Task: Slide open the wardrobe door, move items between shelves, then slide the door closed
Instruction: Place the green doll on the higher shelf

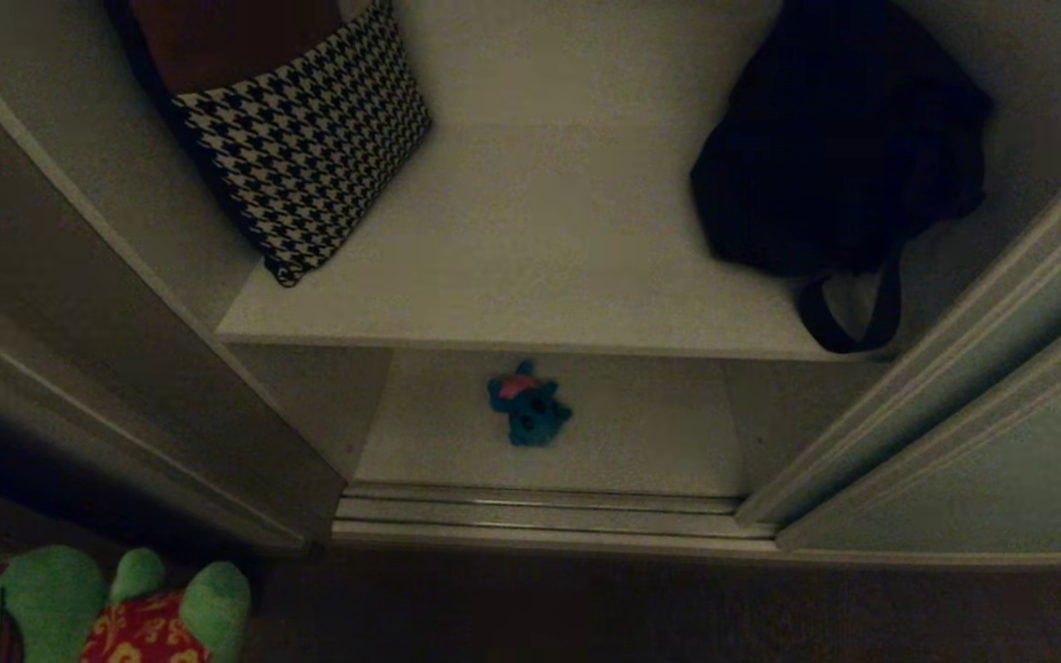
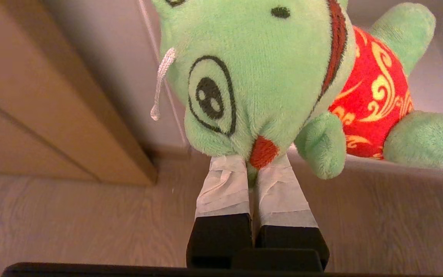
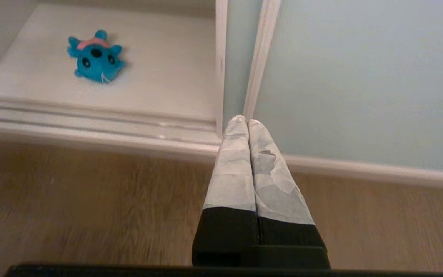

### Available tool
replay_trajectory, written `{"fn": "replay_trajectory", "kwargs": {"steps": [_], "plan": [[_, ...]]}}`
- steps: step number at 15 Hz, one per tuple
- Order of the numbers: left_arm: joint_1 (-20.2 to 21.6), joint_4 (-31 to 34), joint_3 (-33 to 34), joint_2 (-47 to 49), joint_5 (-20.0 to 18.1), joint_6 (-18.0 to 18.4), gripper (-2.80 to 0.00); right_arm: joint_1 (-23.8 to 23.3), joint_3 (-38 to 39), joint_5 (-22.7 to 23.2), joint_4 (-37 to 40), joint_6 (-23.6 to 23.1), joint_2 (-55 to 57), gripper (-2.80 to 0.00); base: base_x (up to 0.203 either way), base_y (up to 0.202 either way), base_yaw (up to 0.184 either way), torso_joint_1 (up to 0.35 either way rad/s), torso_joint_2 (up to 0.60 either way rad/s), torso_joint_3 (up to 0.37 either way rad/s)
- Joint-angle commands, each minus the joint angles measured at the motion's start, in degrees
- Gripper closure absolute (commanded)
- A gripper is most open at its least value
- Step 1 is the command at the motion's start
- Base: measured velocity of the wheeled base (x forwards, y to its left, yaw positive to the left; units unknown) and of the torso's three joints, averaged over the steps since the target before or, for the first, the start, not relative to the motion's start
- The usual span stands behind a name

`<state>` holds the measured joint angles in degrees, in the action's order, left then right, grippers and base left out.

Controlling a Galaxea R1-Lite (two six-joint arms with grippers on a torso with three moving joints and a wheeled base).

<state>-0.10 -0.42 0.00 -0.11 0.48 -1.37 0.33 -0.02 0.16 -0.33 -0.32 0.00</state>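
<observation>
The left gripper (image 2: 253,163) pinches the green plush toy (image 2: 267,73) by its red cheek, at seven o'clock in the head view; the teal toy (image 1: 528,409) waits on the lower shelf (image 1: 650,433); the right gripper (image 3: 247,122) is closed, empty.

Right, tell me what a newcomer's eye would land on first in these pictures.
First, the green plush toy in its red patterned patch, pinched by the left hand low at the robot's left, outside the wardrobe. Next, the teal-blue plush toy lying alone on the lower shelf. Above it, the upper shelf carries a houndstooth cushion on the left and a black bag on the right.
</observation>
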Motion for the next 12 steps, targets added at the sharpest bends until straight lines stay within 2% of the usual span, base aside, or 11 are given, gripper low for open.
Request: {"fn": "replay_trajectory", "kwargs": {"steps": [1, 5, 8, 10, 12], "plan": [[0.01, 0.04, -0.06, 0.11, 0.05, 0.05, 0.0, 0.02, 0.02, 0.02, -0.02, -0.04, -0.18, 0.0, 0.144, 0.0, 0.0, 0.006, 0.0, 0.002], [0.01, -1.01, -0.91, 0.07, 0.14, 0.55, 0.0, 0.02, 0.02, 0.02, -0.02, -0.04, -0.18, 0.0, 0.014, 0.0, 0.0, 0.003, 0.0, 0.001], [0.01, -3.26, -8.51, 0.16, -0.32, 0.46, 0.0, 0.02, 0.02, 0.02, -0.02, -0.04, -0.18, 0.0, 0.0, 0.0, 0.0, 0.0, 0.0, 0.0], [0.01, -1.82, -16.5, 1.14, -3.67, 0.87, 0.0, 0.02, 0.02, 0.02, -0.02, -0.04, -0.18, 0.0, 0.0, 0.0, 0.0, 0.0, 0.0, 0.0], [0.01, -0.06, -23.14, 7.35, -8.54, 1.53, 0.0, 0.02, 0.02, 0.02, -0.02, -0.04, -0.18, 0.0, 0.0, 0.0, 0.0, 0.0, 0.0, 0.0]]}}
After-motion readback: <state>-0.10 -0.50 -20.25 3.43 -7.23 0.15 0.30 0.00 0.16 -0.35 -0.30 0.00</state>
